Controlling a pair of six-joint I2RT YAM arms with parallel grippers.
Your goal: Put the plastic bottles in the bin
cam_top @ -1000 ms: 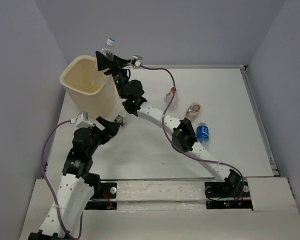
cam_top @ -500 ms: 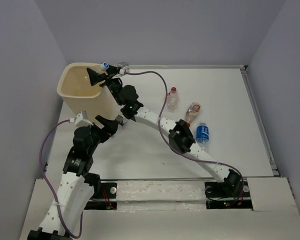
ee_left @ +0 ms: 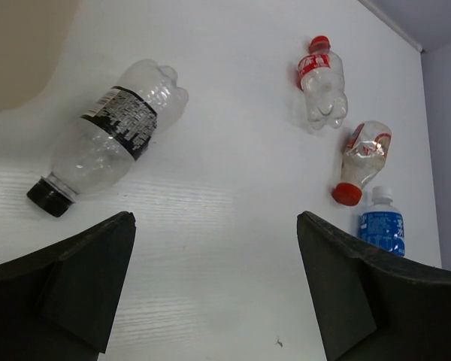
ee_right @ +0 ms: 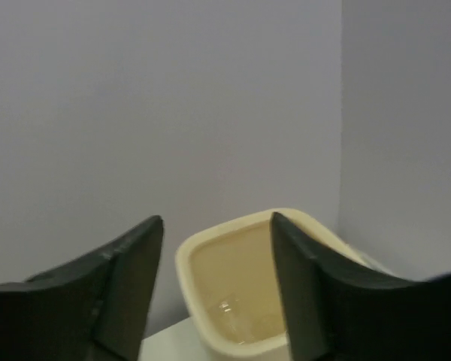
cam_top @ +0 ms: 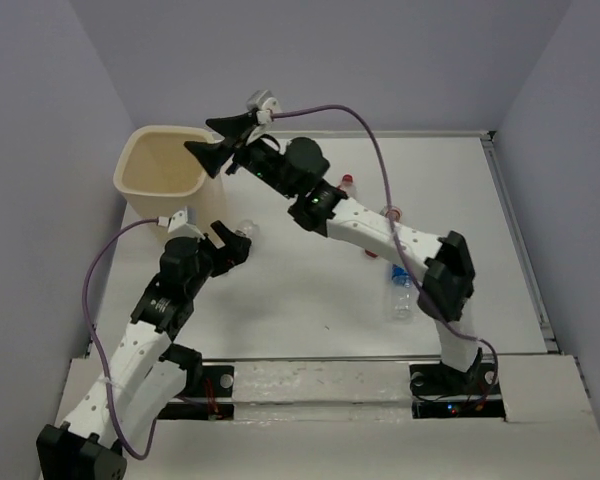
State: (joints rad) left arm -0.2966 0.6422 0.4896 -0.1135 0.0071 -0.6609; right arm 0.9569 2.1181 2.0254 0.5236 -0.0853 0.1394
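We see a white woodgrain tabletop (ee_left: 225, 188) walled by plain lilac panels (cam_top: 380, 60); left gripper (ee_left: 214, 218) and right gripper (ee_right: 216, 218) both gape, released

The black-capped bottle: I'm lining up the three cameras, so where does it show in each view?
Top external: black-capped bottle left of centre, just right of the bin base, partly hidden.
Left wrist: upper left, lying on its side.
Right wrist: not in it.
Shared landmark: the bin, upper left, top-left corner, bottom centre respectively.
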